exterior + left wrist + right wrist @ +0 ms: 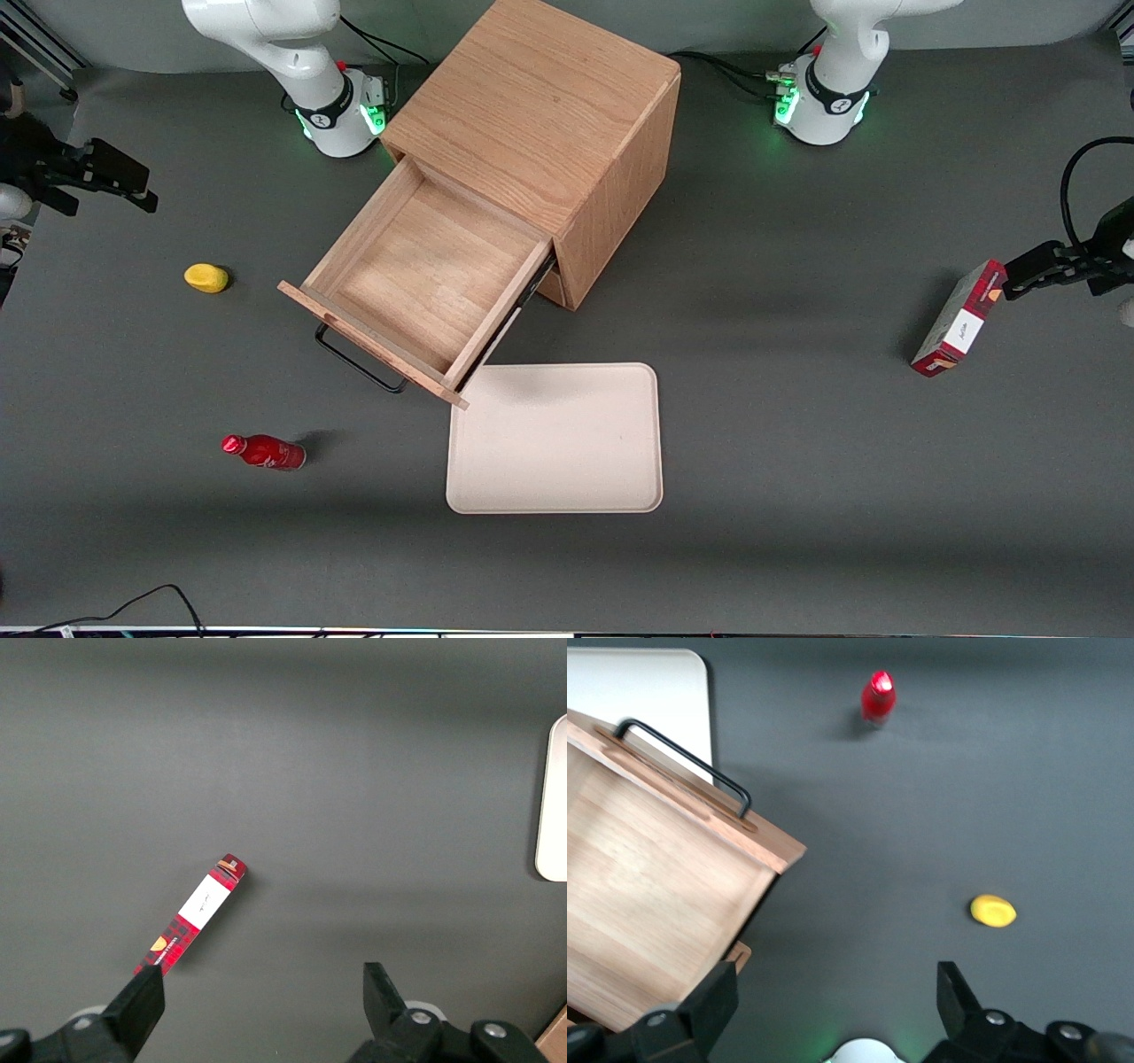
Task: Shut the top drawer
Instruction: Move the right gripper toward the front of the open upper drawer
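The gray table carries an oak cabinet, the landmark here. Its top drawer stands pulled fully out toward the front camera, with 1 black wire handle on its front panel. A beige tray lies nearer the camera, just beside the drawer's corner. A red bottle lies near the tray, and a yellow object lies beside the drawer. The gripper hangs wide apart, holding nothing, above the table toward the working arm's end from the cabinet.
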### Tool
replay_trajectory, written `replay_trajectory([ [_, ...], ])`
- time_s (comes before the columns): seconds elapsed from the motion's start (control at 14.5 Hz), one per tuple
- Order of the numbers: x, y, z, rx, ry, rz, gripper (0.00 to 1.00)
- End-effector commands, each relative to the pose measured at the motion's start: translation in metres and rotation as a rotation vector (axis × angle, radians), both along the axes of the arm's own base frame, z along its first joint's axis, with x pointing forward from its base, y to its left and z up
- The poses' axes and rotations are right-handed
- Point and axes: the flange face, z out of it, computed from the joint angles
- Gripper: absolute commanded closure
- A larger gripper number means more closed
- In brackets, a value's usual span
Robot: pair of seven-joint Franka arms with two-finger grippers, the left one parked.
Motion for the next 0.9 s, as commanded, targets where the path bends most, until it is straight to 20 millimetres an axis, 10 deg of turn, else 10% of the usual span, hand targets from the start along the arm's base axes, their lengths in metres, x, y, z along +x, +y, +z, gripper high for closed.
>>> replay_trajectory([
  [0.0,0.041,0.021,0.003,0.036,-0.017,0.054,0.00],
  [0.48,0.107,0.082,-0.020,0.066,-0.036,0.150,0.00],
  [0.83,0.110,0.098,-0.025,0.083,-0.025,0.217,0.00],
])
